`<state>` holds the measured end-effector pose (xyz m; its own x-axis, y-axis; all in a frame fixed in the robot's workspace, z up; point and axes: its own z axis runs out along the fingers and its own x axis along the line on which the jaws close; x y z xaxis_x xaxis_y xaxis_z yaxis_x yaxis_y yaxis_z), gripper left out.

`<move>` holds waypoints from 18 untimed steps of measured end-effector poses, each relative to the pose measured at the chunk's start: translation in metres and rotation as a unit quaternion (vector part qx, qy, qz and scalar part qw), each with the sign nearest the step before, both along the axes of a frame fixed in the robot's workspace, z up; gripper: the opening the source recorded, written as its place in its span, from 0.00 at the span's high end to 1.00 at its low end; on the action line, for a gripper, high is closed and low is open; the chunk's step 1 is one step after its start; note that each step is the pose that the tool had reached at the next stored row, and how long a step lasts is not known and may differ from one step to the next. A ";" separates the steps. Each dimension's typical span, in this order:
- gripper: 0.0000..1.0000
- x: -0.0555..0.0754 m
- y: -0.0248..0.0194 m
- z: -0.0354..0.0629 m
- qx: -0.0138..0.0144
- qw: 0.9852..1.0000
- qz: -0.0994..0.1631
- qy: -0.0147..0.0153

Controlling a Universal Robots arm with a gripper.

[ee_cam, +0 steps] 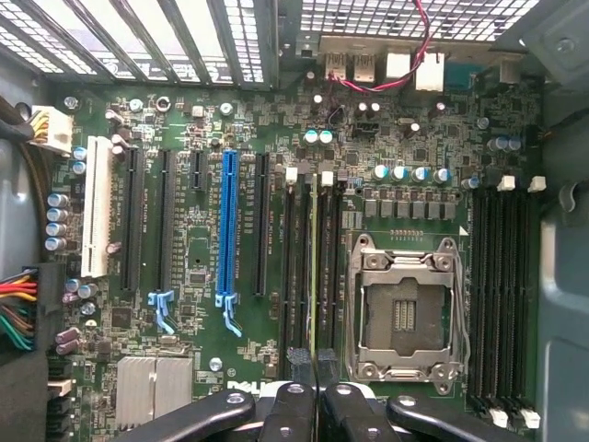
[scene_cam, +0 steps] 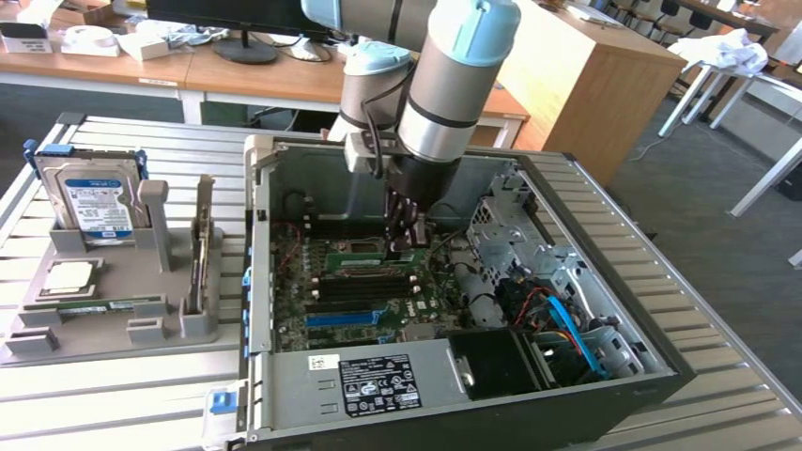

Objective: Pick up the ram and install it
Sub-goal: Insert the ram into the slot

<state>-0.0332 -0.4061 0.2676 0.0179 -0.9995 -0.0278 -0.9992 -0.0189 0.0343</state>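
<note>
the gripper [scene_cam: 408, 240] reached down into the open computer case [scene_cam: 376, 381] and was clamped on the ram [ee_cam: 315, 267]. the stick was held on edge, thin side down, probably so its contacts could meet a memory slot [ee_cam: 296, 267] squarely. it hung in line with the black slots between the blue slot [ee_cam: 227, 226] and the empty processor socket [ee_cam: 405, 308]; whether it was seated could not be told
</note>
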 end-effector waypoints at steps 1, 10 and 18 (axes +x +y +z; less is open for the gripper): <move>0.88 0.000 0.0000 0.0000 0.000 1.000 0.000 0.000; 0.88 0.000 -0.0057 -0.0001 0.000 1.000 0.000 0.000; 0.88 0.000 -0.0099 -0.0001 0.000 1.000 0.000 0.000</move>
<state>-0.0333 -0.4160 0.2675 0.0177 -0.9995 -0.0279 -0.9992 -0.0186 0.0342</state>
